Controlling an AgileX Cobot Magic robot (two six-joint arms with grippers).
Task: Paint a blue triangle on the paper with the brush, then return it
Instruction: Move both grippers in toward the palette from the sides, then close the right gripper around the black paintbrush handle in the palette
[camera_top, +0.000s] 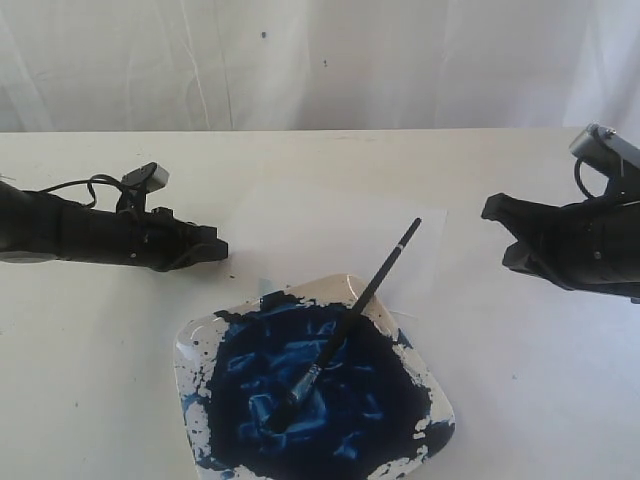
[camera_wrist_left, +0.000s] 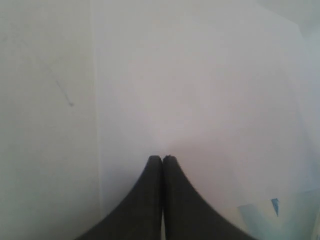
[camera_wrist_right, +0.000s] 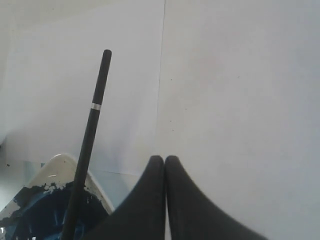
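A white table (camera_top: 100, 380) is seen in front of a creased white curtain (camera_top: 300, 60). A square white dish (camera_top: 183, 352), filled and smeared with dark-blue paint, is set at the near middle of the table. The brush (camera_top: 350, 318) is rested in the dish: its bristles are sunk in the paint, and its black handle is leaned over the far rim, so that the end with the pale band is raised above the paper (camera_top: 320, 235). The paper is laid flat just behind the dish, between the two arms. The left gripper (camera_wrist_left: 162, 159) is held over the paper near its left edge, its jaws pressed together with nothing between them. The right gripper (camera_wrist_right: 165, 159) is likewise closed and empty, positioned at the paper's right edge and apart from the brush.
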